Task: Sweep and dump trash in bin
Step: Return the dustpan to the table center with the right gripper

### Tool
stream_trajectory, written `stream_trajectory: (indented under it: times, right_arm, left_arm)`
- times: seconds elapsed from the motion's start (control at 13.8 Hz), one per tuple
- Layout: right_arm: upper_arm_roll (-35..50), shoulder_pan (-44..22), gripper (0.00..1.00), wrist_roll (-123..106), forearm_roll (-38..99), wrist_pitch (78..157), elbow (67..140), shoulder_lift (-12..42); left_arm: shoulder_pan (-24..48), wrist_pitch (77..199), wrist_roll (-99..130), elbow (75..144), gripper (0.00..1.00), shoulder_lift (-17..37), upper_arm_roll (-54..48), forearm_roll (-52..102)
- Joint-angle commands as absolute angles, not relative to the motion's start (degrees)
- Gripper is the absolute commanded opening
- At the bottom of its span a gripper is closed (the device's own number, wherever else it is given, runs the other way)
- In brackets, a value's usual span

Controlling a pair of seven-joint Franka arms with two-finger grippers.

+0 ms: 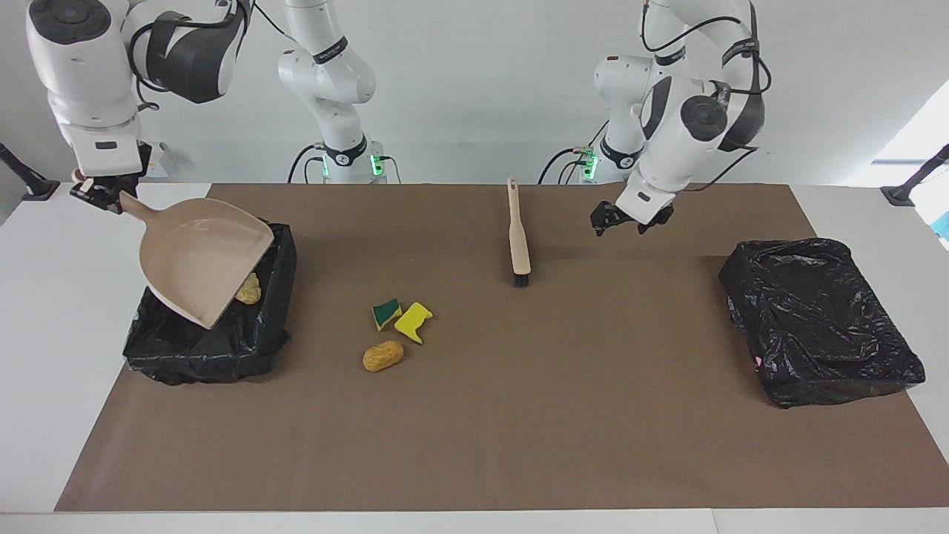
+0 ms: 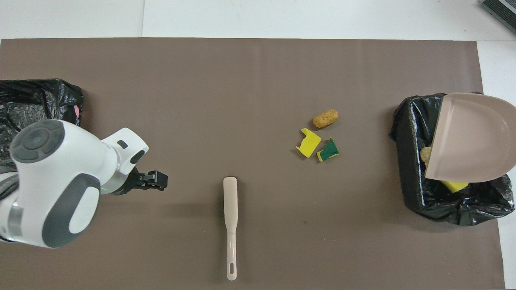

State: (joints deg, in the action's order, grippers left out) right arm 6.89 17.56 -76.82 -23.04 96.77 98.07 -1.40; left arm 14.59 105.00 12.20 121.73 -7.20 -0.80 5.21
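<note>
Facing view: left end effector (image 1: 630, 221) spread, empty; right end effector (image 1: 100, 190) clamps dustpan (image 1: 200, 259).

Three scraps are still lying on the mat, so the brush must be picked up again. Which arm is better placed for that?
Left: its open pincer hangs empty over the mat beside the brush. The right pincer is shut on the dustpan, tilted over the bin.

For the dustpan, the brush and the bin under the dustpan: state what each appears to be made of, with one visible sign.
Dustpan: probably moulded plastic; smooth, matte beige, one piece with its handle.
Brush: the pale handle looks like plastic or light wood, unclear which; dark bristles show at one end in the facing view.
Bin: lined with thin black plastic film, crinkled and glossy; the container beneath is hidden.
</note>
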Motion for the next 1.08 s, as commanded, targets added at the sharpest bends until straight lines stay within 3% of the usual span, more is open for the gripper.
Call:
stream_trajectory:
  times: [0.0,0.29,0.58,1.01]
  right_arm:
    - [7.7,13.7,0.0,-64.9,-19.1,96.1,100.9,-3.8]
    - [7.7,6.9,0.0,-43.7,-13.6,96.9,100.8,-2.9]
    - [7.8,-0.2,0.0,-16.1,-4.3,100.6,100.1,0.0]
    - [7.7,-12.8,0.0,17.9,0.9,110.1,96.6,9.7]
  left_arm:
    - [10.0,97.3,3.9,117.3,1.0,-9.3,-1.5,2.4]
    - [4.8,90.4,-1.8,108.8,1.0,-9.2,-1.5,1.7]
    - [4.4,82.2,-2.4,98.5,1.0,-9.1,-1.4,1.0]
    - [4.3,80.9,-5.5,97.9,1.0,-9.3,-0.4,0.4]
